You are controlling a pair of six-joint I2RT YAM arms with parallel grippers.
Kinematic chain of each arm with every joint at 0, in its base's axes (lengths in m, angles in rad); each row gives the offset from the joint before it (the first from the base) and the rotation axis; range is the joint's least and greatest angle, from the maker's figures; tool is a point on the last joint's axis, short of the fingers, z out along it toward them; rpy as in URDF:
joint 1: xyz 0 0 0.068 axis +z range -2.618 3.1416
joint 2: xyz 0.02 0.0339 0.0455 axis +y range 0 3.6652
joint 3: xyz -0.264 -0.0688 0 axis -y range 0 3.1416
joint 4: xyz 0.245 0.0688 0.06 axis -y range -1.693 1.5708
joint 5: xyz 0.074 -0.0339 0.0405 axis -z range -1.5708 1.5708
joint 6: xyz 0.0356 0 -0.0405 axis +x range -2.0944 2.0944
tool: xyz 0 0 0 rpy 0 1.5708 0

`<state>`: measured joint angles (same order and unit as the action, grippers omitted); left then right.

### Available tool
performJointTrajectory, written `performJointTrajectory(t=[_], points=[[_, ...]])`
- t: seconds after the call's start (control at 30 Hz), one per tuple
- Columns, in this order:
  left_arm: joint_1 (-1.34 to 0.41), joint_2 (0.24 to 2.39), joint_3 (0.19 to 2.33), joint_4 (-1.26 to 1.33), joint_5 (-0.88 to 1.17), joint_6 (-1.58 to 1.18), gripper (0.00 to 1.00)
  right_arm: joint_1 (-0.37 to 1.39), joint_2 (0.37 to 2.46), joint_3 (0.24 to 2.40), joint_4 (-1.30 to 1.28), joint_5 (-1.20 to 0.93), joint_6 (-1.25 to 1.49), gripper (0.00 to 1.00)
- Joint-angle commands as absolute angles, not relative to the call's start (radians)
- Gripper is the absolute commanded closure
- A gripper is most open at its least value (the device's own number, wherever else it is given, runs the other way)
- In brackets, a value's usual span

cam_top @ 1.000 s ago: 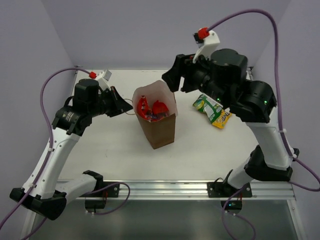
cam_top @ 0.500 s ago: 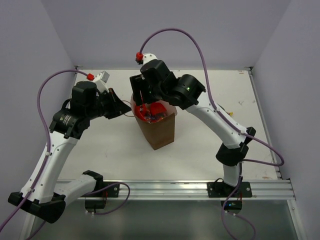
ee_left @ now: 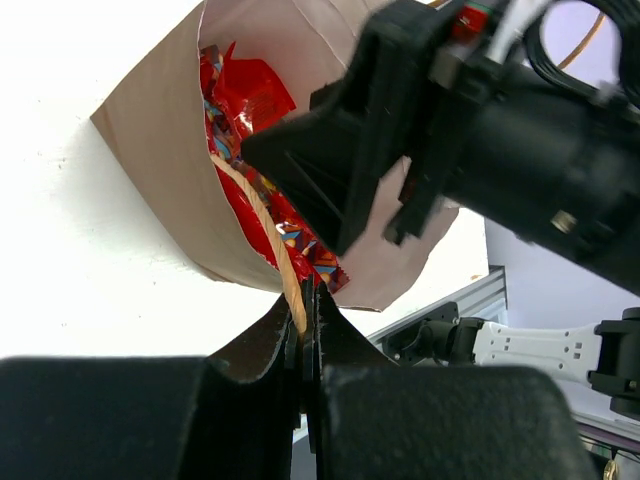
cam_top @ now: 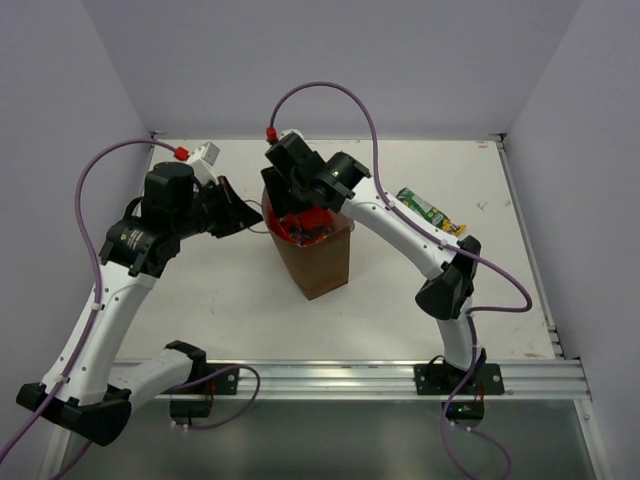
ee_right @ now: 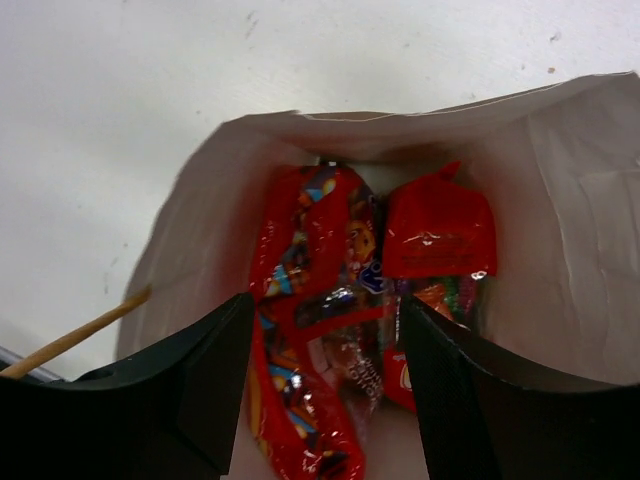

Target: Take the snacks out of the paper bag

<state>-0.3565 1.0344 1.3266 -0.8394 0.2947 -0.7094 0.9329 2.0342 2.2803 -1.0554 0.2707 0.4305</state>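
As the right claw (ee_right: pixel 325 312) gapes, red snacks (ee_right: pixel 300 265) lie half-hidden

We find the paper bag (cam_top: pixel 318 262) upright near the middle of the table (cam_top: pixel 200 300), with packets (ee_right: pixel 310 260) standing side by side inside it. Our left gripper (ee_left: pixel 306 300) is at the bag's left, pinching its loop handle (ee_left: pixel 250 200). Our right gripper (ee_right: pixel 322 310) hangs over the opening, fingers apart. A long packet (cam_top: pixel 430 211) lies on the table, well to the bag's right.

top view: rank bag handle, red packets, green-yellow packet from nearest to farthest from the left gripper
1. bag handle, pinched in the left gripper itself.
2. red packets, inside the paper bag, to the gripper's right.
3. green-yellow packet, on the table past the bag, far right.
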Motion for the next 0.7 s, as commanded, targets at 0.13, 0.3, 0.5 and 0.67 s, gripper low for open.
performJointTrajectory(t=[0.13, 0.3, 0.5, 0.67], points=[[-0.359, 1.054, 1.361, -0.827, 0.304, -0.687, 0.99, 0.899, 2.023, 2.171, -0.927, 0.246, 0.391, 0.39], [-0.359, 1.063, 1.361, -0.825, 0.305, -0.689, 0.99, 0.905, 2.005, 2.102, -0.874, 0.187, 0.394, 0.40], [-0.359, 1.069, 1.358, -0.822, 0.296, -0.681, 0.99, 0.911, 1.913, 1.944, -0.850, 0.170, 0.414, 0.41], [-0.359, 1.063, 1.336, -0.805, 0.298, -0.681, 0.99, 0.913, 1.842, 1.842, -0.856, 0.169, 0.411, 0.40]])
